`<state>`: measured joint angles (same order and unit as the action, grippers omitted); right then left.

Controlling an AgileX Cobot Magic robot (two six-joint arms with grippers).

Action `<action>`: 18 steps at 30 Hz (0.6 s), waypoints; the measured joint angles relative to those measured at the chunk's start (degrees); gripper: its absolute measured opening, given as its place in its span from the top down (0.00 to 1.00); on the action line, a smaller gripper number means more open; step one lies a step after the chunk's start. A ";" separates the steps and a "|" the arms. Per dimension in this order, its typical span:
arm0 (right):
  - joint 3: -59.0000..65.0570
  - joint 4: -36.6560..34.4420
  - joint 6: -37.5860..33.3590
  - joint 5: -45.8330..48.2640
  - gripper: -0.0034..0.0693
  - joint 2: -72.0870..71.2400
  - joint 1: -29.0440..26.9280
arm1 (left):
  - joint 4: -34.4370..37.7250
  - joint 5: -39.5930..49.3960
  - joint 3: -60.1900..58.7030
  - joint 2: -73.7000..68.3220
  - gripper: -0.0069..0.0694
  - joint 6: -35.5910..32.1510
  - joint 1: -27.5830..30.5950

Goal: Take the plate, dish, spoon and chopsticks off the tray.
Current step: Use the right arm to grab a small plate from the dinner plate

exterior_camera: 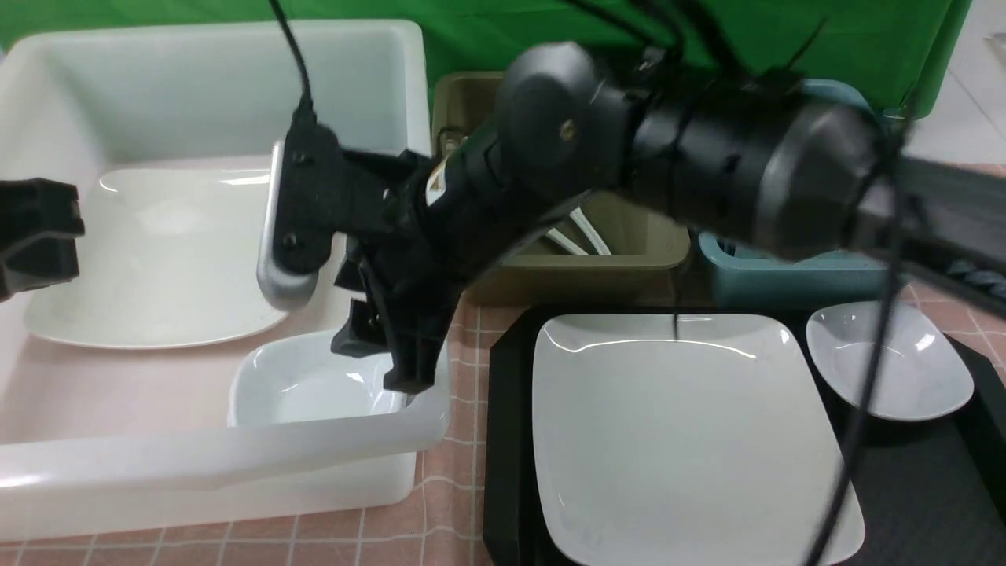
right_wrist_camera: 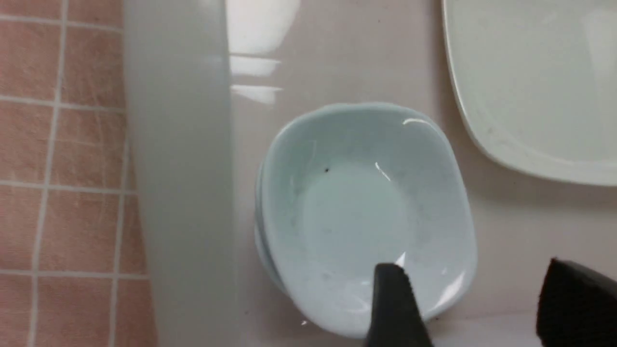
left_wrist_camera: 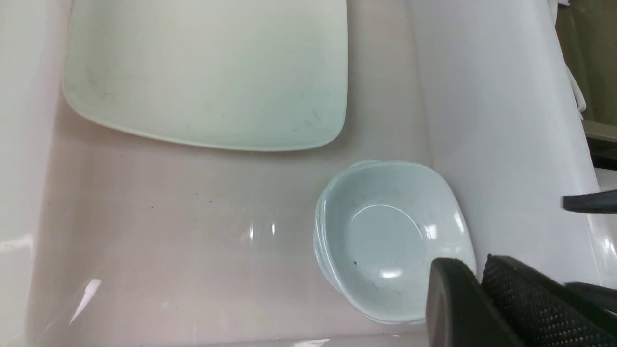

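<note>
Right gripper [exterior_camera: 385, 354] up close: spread wide, empty, above stacked dishes [exterior_camera: 314, 389] in tub [exterior_camera: 196, 464]. Left gripper [left_wrist_camera: 475, 270] pressed closed (nothing held). Plate [exterior_camera: 684, 432] and dish [exterior_camera: 888, 362] on tray [exterior_camera: 507, 440], well right of both.

White plate [exterior_camera: 692, 440], black tray [exterior_camera: 507, 440]; pink grid-check tablecloth [exterior_camera: 454, 491]; olive tub [exterior_camera: 581, 275], teal tub [exterior_camera: 778, 284]; green backdrop [exterior_camera: 487, 39].

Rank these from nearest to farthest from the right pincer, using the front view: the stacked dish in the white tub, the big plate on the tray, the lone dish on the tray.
1. Stacked dish, in the white tub, just under the right pincer.
2. Big plate, on the tray, to the pincer's right.
3. Lone dish, far right on the tray, beyond the plate.
</note>
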<state>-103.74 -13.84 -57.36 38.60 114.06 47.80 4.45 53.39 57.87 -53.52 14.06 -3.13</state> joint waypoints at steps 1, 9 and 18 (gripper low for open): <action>0.00 1.53 3.72 2.87 0.39 -3.11 0.00 | 0.04 0.00 0.00 0.00 0.81 0.00 0.00; -0.37 20.71 23.97 22.06 0.89 -17.97 0.00 | 0.93 0.00 0.00 0.00 0.81 -1.27 0.00; 16.06 31.57 46.07 26.20 0.91 -33.35 -13.24 | 5.84 0.03 0.00 -0.02 0.81 -5.36 0.00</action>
<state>-87.68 17.73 -11.29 64.80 80.71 34.56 10.29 53.42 57.87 -53.53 8.69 -3.13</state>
